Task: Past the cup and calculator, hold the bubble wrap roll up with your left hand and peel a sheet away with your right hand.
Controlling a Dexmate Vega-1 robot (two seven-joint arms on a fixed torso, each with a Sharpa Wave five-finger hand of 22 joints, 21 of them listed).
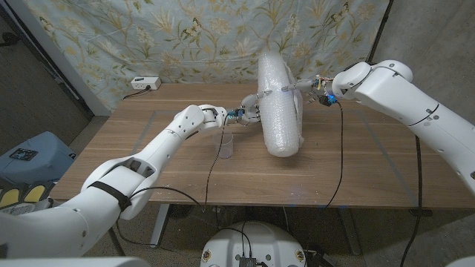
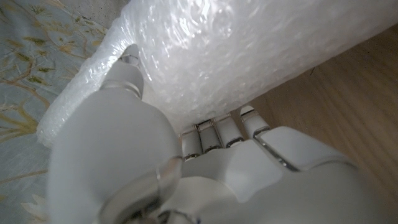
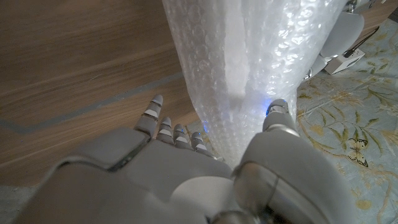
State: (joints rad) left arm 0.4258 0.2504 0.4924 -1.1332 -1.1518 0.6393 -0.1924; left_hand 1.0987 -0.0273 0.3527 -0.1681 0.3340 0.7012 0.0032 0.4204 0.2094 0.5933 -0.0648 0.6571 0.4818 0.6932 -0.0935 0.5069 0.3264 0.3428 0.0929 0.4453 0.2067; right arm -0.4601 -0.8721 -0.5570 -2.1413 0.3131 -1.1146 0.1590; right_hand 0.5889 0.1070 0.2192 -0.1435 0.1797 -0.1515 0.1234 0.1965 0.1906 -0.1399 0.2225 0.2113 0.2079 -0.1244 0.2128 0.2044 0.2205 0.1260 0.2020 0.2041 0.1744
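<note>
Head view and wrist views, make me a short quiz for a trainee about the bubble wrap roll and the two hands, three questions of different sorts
1. True or false: the roll lies flat on the table.
2. Multiple choice: which hand touches the roll from the cup's side? A) left hand B) right hand C) neither
3. Fill in: in the right wrist view, the right hand's thumb presses against the ____.

Key:
1. False. It is up off the table, held between the two hands.
2. A. The left wrist view shows its thumb on the wrap and its fingers beneath it.
3. Roll.
</note>
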